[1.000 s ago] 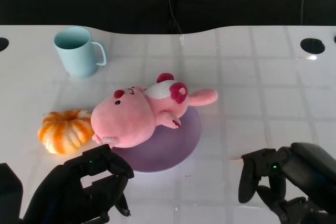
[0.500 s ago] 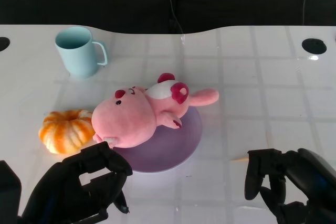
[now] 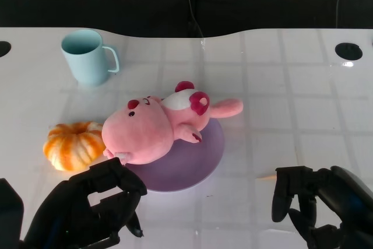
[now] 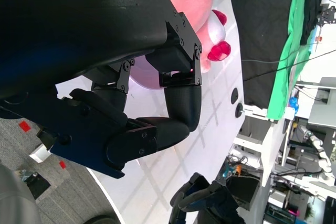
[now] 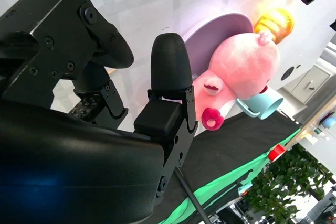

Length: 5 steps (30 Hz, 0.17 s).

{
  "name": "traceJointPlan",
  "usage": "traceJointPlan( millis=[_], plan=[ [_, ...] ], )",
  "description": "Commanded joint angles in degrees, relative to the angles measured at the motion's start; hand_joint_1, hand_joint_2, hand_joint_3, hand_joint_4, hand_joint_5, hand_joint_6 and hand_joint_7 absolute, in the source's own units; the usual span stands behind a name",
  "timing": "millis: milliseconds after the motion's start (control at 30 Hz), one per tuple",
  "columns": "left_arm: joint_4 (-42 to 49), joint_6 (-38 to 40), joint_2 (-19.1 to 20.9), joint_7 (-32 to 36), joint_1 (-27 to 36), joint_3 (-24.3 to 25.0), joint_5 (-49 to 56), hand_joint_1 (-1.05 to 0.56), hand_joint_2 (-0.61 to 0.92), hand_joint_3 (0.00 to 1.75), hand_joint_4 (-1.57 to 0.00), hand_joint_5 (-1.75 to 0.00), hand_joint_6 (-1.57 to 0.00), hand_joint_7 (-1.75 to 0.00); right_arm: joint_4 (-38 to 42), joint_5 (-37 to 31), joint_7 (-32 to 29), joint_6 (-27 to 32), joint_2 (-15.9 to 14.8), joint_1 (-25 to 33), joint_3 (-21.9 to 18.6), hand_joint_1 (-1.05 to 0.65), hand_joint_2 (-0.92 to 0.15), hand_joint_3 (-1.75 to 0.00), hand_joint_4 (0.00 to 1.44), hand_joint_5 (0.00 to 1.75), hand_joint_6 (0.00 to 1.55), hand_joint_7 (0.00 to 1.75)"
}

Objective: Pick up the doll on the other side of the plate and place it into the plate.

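We see the pink pig doll (image 3: 157,125) lying on the purple plate (image 3: 201,158) mid-table, head overhanging its left rim beside the orange pumpkin (image 3: 72,144). Our left hand (image 3: 93,208) and right hand (image 3: 312,199) sit curled and empty at the near edge.

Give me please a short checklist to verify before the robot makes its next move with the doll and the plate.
1. Doll on the plate: ok, though its head overhangs the rim toward the pumpkin.
2. Left hand holds nothing: ok, fingers curled in, apart from the doll.
3. Right hand holds nothing: ok, it is near the table's front edge.
4. Cup upright, away from the plate: ok.
5. Doll steady on the plate: cannot tell.
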Motion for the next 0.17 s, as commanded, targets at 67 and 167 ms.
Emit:
traceJointPlan(
  millis=[67, 167],
  plan=[
    [-0.13, 0.01, 0.94, -0.06, 0.09, 0.47, -0.23, -0.41, 0.75, 0.76, -0.64, -1.75, -0.66, -1.36, -0.54, 0.90, 0.06, -0.06, -0.28, -0.22, -0.68, 0.13, -0.25, -1.49, 0.90, 1.75, 0.83, 1.41],
    [-0.21, 0.35, 0.79, -0.03, 0.07, 0.52, -0.65, -0.40, 0.74, 0.77, -0.64, -1.74, -0.66, -1.36, -0.29, 0.64, -0.11, -0.74, -0.51, -0.28, -0.72, 0.13, -0.25, -1.48, 0.91, 1.75, 0.84, 1.41]
  ],
)
